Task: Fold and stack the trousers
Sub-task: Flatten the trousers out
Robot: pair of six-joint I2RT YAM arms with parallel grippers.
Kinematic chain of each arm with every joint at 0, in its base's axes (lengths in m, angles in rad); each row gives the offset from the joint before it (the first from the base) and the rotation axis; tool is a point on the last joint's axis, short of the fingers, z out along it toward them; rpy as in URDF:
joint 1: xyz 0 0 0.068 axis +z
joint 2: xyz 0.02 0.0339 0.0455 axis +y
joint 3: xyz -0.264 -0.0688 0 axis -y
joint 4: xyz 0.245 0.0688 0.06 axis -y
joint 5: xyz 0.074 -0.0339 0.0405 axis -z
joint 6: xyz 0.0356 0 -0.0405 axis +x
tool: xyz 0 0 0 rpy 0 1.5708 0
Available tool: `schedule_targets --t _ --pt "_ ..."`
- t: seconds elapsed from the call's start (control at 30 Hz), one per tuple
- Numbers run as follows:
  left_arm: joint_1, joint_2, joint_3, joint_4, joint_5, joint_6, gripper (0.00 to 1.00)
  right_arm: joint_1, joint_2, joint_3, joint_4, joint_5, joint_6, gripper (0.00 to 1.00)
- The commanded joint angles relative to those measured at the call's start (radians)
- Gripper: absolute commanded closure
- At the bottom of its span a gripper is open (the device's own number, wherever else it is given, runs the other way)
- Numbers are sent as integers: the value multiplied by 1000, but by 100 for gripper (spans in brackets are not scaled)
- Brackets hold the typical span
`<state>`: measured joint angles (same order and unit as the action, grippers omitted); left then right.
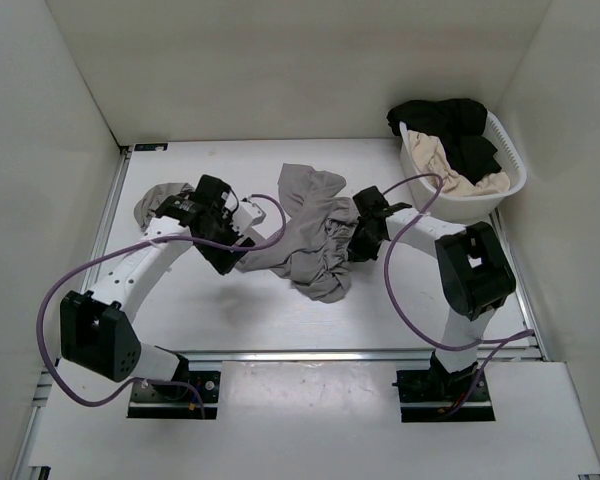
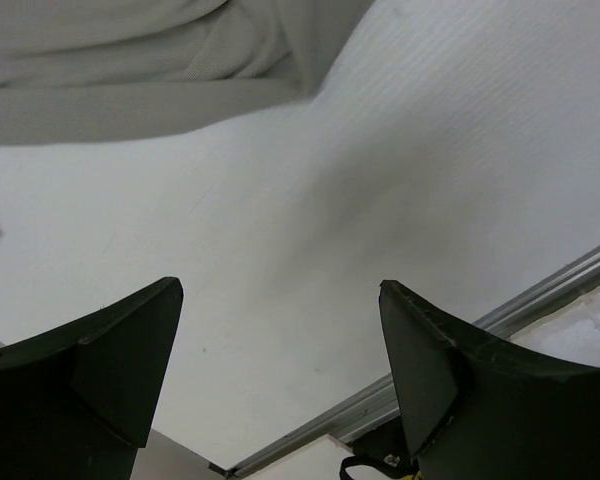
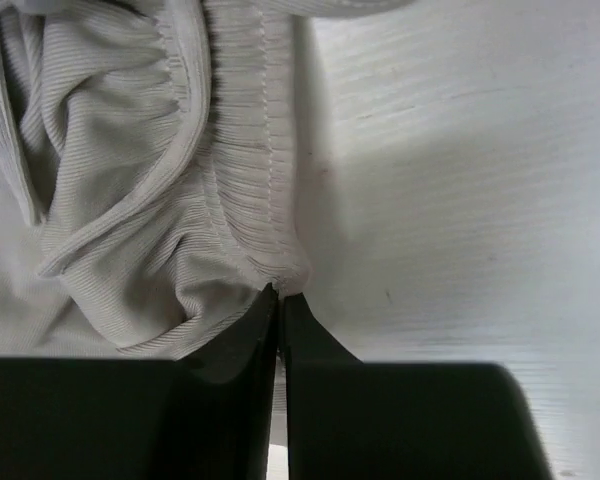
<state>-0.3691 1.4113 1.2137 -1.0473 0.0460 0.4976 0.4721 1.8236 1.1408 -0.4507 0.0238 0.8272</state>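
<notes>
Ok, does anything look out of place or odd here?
The trousers lie twisted and bunched mid-table, one leg trailing off to the left. A black garment spills over the basket rim. No damage visible.

Your right gripper (image 3: 280, 300) is pinched shut on the gathered waistband (image 3: 250, 150) edge of the grey trousers (image 3: 100, 220), with bare tabletop (image 3: 460, 200) to the right.

Crumpled grey fabric trousers (image 1: 310, 235) cover mid tabletop (image 1: 240, 315); near strip bare, passable; white plastic basket (image 1: 513, 165) blocks far-right corner
</notes>
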Motion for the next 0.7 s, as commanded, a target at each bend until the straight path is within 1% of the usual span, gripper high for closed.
schedule_targets --t 0.0,0.07,0.1,0.13,0.17,0.2,0.27,0.3,0.33,0.43,0.53,0.57,0.6,0.67 --pt "-85 -12 21 -10 43 1 9 -4 -10 34 -103 -10 0 100" --pt "-143 18 21 -10 43 -10 9 -4 -56 82 -143 46 -39 100" --pt "-218 52 21 -10 43 -10 9 -4 -108 106 -202 114 -48 100" --pt "-262 69 21 -10 43 -10 5 -4 -133 134 -242 152 -59 100" --pt "-308 86 12 15 32 -10 0 -13 -186 196 -282 189 -69 100" --pt "-392 104 12 35 22 -10 0 -24 -214 226 -319 221 -69 100" --pt "-457 156 12 93 -17 -10 0 -33 -294 275 -397 289 -91 100" --pt "-482 170 12 175 -62 -10 0 -33 -317 313 -416 301 -91 100" --pt "-511 181 0 226 -80 -10 0 -44 -335 324 -446 301 -100 100" --pt "-557 222 -13 378 -89 -1 0 -53 -386 336 -483 292 -100 100" --pt "-591 319 32 449 -120 -20 0 -76 -425 336 -543 330 -100 100" --pt "-608 349 44 479 -135 -21 0 -90 -450 311 -543 331 -100 100" --pt "-617 412 55 496 -150 -21 0 -90 -466 295 -543 331 -100 100" --pt "-639 493 87 533 -215 -11 0 -113 -507 264 -543 320 -89 100"
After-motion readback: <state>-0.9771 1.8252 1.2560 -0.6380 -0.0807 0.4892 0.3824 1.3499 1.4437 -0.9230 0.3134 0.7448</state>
